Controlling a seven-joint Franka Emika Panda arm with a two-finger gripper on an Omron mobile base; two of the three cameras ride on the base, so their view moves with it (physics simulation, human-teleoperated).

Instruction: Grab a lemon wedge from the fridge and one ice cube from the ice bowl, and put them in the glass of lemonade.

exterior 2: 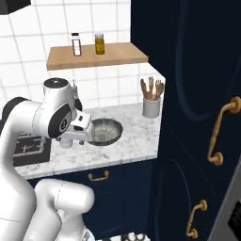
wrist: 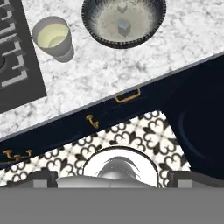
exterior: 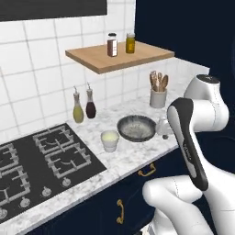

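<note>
hovering above counter edge (wrist: 131, 70), gripper spread wide

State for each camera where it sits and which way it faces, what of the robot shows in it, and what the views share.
Left base view: behind the arm's left, facing forward and down at the ice bowl, glass of lemonade and stove; arm at lower right.
Right base view: behind its right, facing the counter end and the navy cabinets; arm at lower left.
Hand view: on the hand, looking straight down.
Shared: the bowl shows in all three views; the glass in the left base and hand views.
</note>
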